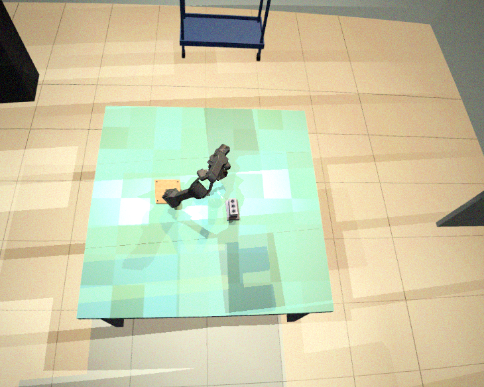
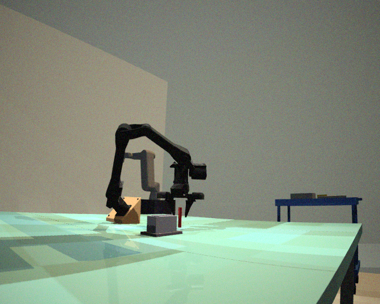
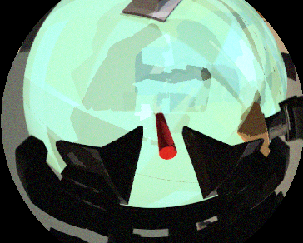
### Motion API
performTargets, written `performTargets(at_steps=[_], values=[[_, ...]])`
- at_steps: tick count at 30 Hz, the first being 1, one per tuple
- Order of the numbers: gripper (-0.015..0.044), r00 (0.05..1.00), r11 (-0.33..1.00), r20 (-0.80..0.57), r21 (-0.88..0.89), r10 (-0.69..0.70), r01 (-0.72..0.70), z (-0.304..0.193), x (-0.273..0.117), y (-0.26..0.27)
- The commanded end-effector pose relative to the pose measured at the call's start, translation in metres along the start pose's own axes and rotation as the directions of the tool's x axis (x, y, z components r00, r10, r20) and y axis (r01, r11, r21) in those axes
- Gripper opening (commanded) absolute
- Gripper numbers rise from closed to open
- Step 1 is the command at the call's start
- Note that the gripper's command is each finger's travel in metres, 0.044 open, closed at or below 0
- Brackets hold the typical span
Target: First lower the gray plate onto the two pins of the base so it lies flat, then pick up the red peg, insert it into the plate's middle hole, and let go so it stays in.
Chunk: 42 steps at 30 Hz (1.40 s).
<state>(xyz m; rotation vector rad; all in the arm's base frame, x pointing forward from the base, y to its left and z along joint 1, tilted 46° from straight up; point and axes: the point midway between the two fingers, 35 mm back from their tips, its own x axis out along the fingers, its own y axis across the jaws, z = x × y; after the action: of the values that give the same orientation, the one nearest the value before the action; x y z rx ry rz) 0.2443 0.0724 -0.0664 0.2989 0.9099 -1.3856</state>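
Gripper fingers are held partly apart, narrower than wide open, with nothing yet clasped: in the wrist view, surface shows on both sides of the red peg. It is seen upright just below the middle of the exterior view, between the fingertips. The grasp should be finished slowly and evenly, so that both pads are met together and the peg is not tipped; as it appears nearer the right finger in the lower middle of the wrist view, a slight recentring may be needed. Only a firm, upright hold should be followed by a straight lift. Just beside it, the gray plate seems already seated flat on the base, right of centre in the top view, its middle hole left unfilled. Farther out, the blue cart can be ignored.
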Motion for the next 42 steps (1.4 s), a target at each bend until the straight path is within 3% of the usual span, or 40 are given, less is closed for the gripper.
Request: performTargets(at_steps=[1, 4, 11, 41, 42], values=[[0.0125, 1.000, 1.000, 0.004, -0.004, 0.004, -0.004, 0.000, 0.000, 0.001], [0.0046, 1.000, 1.000, 0.004, -0.004, 0.004, -0.004, 0.000, 0.000, 0.001], [0.0000, 1.000, 1.000, 0.004, -0.004, 0.004, -0.004, 0.000, 0.000, 0.001], [0.0000, 1.000, 1.000, 0.000, -0.005, 0.005, -0.005, 0.000, -0.080, 0.009], [0.0000, 1.000, 1.000, 0.004, -0.009, 0.004, -0.004, 0.001, -0.069, 0.009]])
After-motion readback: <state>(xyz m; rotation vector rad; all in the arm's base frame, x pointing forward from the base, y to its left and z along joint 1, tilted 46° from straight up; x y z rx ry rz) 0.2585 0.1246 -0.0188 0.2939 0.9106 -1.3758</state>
